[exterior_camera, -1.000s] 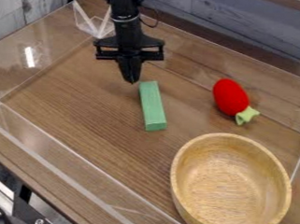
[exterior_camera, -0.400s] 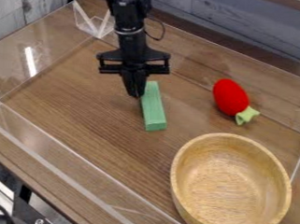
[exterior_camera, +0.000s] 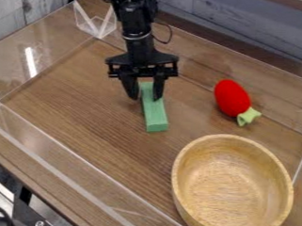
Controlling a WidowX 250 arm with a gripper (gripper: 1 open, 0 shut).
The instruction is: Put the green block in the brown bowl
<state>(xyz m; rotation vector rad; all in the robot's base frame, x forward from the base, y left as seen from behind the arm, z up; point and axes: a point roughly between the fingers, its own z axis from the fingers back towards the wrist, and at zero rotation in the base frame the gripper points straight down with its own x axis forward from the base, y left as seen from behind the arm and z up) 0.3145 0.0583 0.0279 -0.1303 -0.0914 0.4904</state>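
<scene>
In the camera view, the block (exterior_camera: 155, 112) looked stiff and light, best pinched across its middle; the gripper (exterior_camera: 144, 89) stood at its far end, its fingers open.

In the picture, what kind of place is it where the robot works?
It looks like a robot test table, perhaps in a lab: a wood-grain tabletop carries a red toy and a wooden bowl, and black cables lie by its lower left edge.

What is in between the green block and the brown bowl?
Just bare wooden tabletop between the green block and the brown bowl, as the camera view shows.
</scene>
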